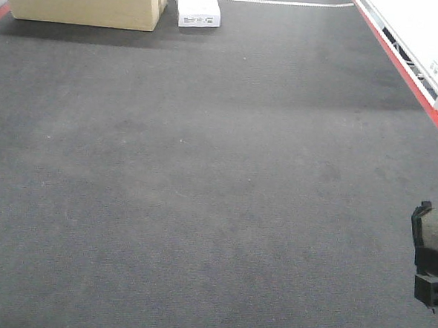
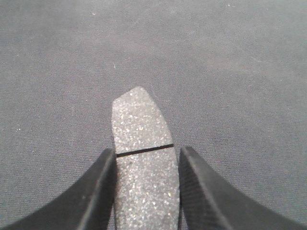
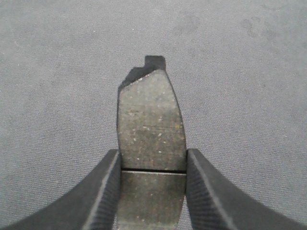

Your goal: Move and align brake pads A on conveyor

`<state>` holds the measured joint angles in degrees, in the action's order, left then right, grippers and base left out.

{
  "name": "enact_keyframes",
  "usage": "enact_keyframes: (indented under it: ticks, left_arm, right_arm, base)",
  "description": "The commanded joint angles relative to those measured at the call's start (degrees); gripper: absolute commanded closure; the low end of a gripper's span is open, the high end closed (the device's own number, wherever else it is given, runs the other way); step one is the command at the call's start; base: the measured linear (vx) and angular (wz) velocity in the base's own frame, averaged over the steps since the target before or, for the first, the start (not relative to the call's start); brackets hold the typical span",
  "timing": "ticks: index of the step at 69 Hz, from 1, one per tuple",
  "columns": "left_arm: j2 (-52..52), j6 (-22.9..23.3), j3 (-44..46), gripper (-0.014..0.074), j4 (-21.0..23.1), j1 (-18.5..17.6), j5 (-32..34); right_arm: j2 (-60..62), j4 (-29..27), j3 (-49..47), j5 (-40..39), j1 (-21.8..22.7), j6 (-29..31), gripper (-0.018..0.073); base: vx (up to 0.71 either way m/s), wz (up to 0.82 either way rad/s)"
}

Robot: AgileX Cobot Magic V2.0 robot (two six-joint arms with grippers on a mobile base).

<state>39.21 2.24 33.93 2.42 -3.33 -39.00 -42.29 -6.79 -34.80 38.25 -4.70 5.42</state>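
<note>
**Two brake pads gripped above a wide charcoal belt**

The left gripper (image 2: 147, 153) has its two black ribbed fingers (image 2: 98, 191) closed on a dark grey, glitter-flecked speckled brake pad (image 2: 141, 124), pinching its long sides just at the centre groove; the pad's rough face is turned to the wrist camera and its tapered end points away over the dark charcoal, carpet-textured conveyor belt (image 1: 201, 207). The right gripper (image 3: 153, 153) is likewise clamped on a darker, smoother-faced notched brake pad (image 3: 151, 115), its fingers meeting the pad at the groove and a small square tab of backing plate jutting from the far end. In the front view this pad (image 1: 432, 233) stands on end at the belt's near right edge; neither pad touches the belt. At the far end of the belt sit a tan cardboard box (image 1: 84, 0) and, just beside it, a small white carton (image 1: 197, 6), both well apart from the pads; a red edge strip (image 1: 403, 71) runs along the right side, with a white panel (image 1: 428, 28) beyond it.
</note>
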Motion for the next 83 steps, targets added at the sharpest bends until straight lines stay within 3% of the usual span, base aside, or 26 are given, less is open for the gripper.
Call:
enact_keyframes:
  ticks: [1, 56, 62, 66, 83]
  left_arm:
    - [-0.08, 0.02, 1.56, 0.054, 0.46, -0.16, 4.68]
    - [-0.08, -0.06, 1.56, 0.054, 1.91, -0.16, 7.28]
    - [0.15, -2.24, 1.63, 0.054, 6.34, -0.2, 8.07]
    - [1.29, -6.74, 1.77, 0.054, 10.22, -0.2, 8.25]
    - [12.84, -30.66, 1.83, 0.0538, 39.59, -0.2, 9.87]
  right_arm:
    - [0.45, -0.52, -1.67, -4.27, 0.08, 0.25, 0.0499]
    - [0.45, -0.52, -1.67, -4.27, 0.08, 0.25, 0.0499]
    - [0.45, -0.52, -1.67, -4.27, 0.08, 0.25, 0.0499]
    - [0.45, -0.52, -1.67, -4.27, 0.08, 0.25, 0.0499]
    - [0.45, -0.52, -1.67, -4.27, 0.08, 0.25, 0.0499]
  base:
    - [0.0, 0.0]
    - [0.0, 0.0]
    - [0.0, 0.0]
    - [0.0, 0.0]
    - [0.0, 0.0]
